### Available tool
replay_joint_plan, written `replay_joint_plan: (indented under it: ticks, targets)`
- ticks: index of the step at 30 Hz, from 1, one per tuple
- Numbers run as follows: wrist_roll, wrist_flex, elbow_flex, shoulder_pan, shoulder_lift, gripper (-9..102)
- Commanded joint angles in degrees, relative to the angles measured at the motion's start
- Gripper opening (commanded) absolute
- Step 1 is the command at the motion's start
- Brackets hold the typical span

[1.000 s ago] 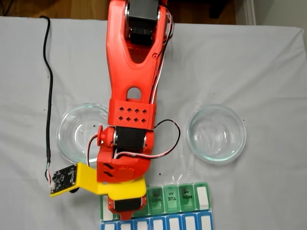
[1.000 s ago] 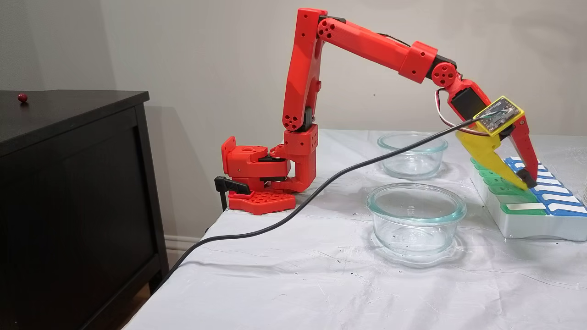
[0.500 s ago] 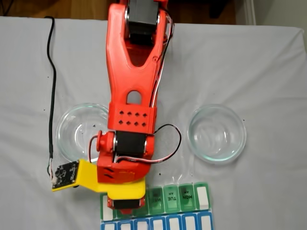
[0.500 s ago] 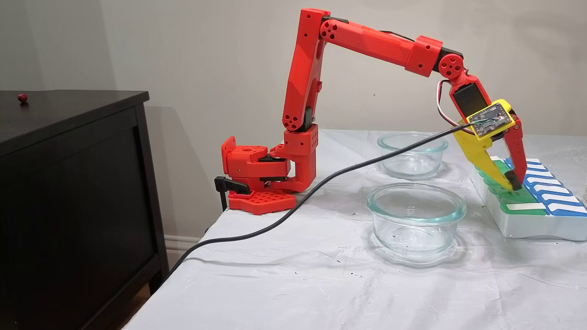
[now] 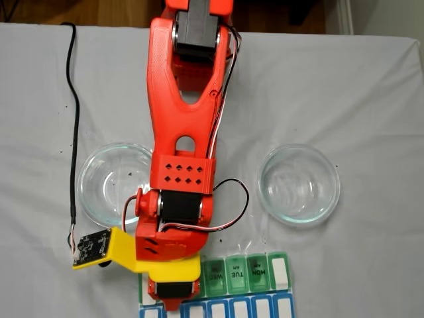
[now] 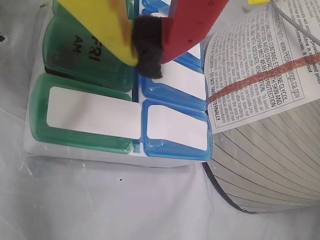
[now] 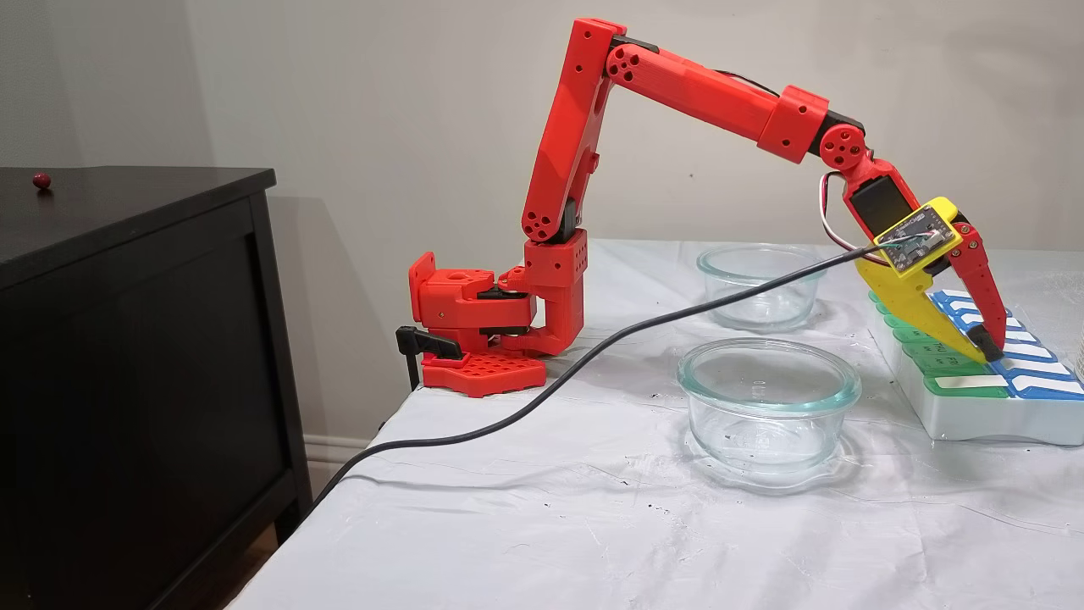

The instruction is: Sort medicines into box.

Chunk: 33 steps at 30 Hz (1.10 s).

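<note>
The gripper, pinched closed on nothing visible, presses down at the box's near end, seemingly shutting a lid; next, lift clear.

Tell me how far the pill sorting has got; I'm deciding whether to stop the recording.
Done: both dishes look empty, so pickup seems finished. In hand: the gripper, shut with no ball seen in it, sits low over the box between the green and blue rows. Left: one red ball lies on the cabinet; the lids in view are closed, contents hidden.
</note>
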Motion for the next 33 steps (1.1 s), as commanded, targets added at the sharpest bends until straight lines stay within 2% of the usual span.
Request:
replay_joint_plan:
  ticks: [1,10,17,33]
  targets:
    - [-0.8,3.4,-1.5,-1.1,3.3,0]
    - [-0.4,8.3,-2.4,-1.3,2.5,0]
    - [0.2,1.0,2.2,-1.6,2.7,0]
    - [0.0,6.0,1.6,-1.1,3.9,0]
